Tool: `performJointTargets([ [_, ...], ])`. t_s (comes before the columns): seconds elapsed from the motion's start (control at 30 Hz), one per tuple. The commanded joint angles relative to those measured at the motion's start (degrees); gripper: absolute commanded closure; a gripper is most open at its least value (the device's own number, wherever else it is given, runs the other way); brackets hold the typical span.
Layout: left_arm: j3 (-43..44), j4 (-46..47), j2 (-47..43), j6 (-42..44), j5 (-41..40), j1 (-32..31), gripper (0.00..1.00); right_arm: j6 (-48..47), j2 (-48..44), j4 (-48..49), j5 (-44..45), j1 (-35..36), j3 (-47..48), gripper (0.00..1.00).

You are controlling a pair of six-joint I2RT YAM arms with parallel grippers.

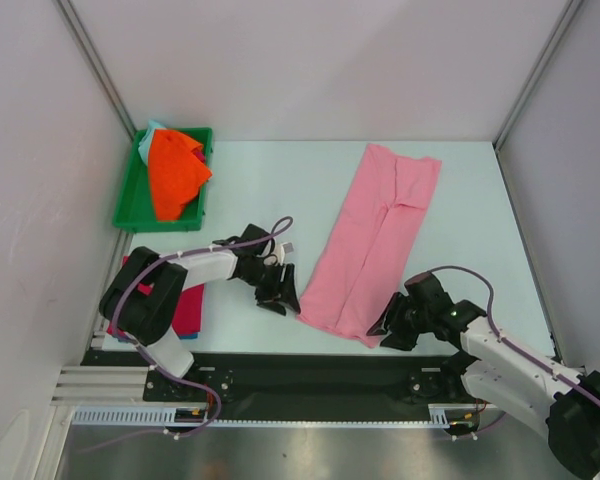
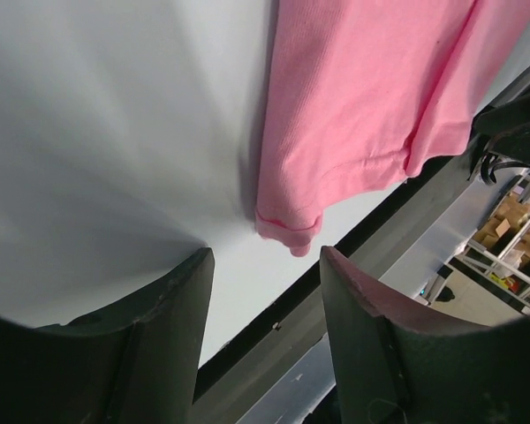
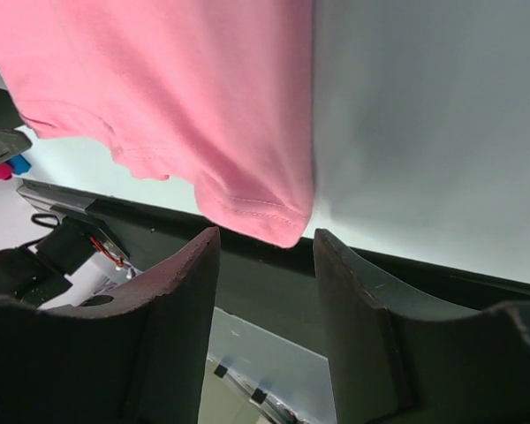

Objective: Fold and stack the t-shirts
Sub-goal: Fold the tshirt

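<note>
The left pincer (image 2: 265, 256) is held partly open, low over the bench (image 1: 260, 190). Nothing is gripped between its dark fingers (image 2: 159, 344), and only bare bench surface and the dark front rail are seen in the gap. Just ahead of its tips a near corner of the pink shirt (image 1: 375, 235) is found, its hem bunched a little; whether it is touched cannot be told. The right pincer (image 3: 265, 234) is likewise held about half open and empty, with the shirt's other near corner lying just beyond its tips. From the two pincers the pink shirt is laid out flat as a long narrow strip, folded lengthwise and stretching away across the bench. Behind the left pincer, under that arm, a magenta shirt (image 1: 190, 310) is lying at the bench's near edge. Far beyond the left pincer a green tray (image 1: 128, 200) is set, in which an orange shirt (image 1: 173, 172) is heaped over a teal shirt (image 1: 155, 127).
</note>
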Motion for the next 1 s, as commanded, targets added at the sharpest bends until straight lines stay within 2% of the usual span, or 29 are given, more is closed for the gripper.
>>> performJointTargets([
  [0.0, 1.7, 2.76, 1.37, 0.31, 0.32, 0.08, 0.43, 0.84, 0.07, 0.18, 1.06, -0.25, -0.91, 0.48],
  [0.37, 2.05, 3.38, 4.26, 0.22, 0.14, -0.71, 0.51, 2.69, 0.86, 7.21, -0.87, -0.43, -5.22, 0.52],
  [0.47, 2.23, 3.56, 4.97, 0.3, 0.23, -1.15, 0.56, 3.04, 1.12, 7.47, -0.52, -0.61, -5.66, 0.52],
  [0.5, 2.23, 3.73, 5.23, 0.13, 0.32, -1.42, 0.63, 3.21, 1.65, 7.74, -0.52, -0.69, -5.92, 0.53],
  [0.53, 2.23, 3.73, 5.24, 0.13, 0.32, -1.5, 0.63, 3.21, 1.65, 8.09, -0.69, -0.7, -6.19, 0.54],
  [0.63, 1.88, 4.26, 5.06, -0.31, 0.14, -2.38, 0.77, 3.21, 2.53, 8.53, -1.22, -0.7, -6.8, 0.64],
  [0.67, 1.44, 4.69, 4.89, -0.57, 0.05, -2.65, 0.85, 3.04, 2.53, 8.44, -1.4, -0.7, -7.07, 0.7],
  [0.7, 1.09, 4.79, 4.62, -1.01, 0.14, -3.17, 0.89, 3.13, 2.18, 7.4, -1.31, -0.7, -6.98, 0.82],
  [0.77, -0.05, 5.92, 4.27, -2.24, 0.58, -3.7, 1.0, 2.87, 1.04, 3.64, -0.87, -0.61, -6.28, 0.91],
  [0.87, -2.16, 7.6, 2.51, -4.09, 1.02, -4.93, 1.0, 1.55, -2.82, -4.09, 2.46, -0.61, -3.74, 0.98],
  [0.97, -4.01, 8.56, 0.41, -5.84, 1.02, -6.42, 1.0, 0.67, -6.43, -9.64, 3.78, -0.78, -2.33, 0.98],
])
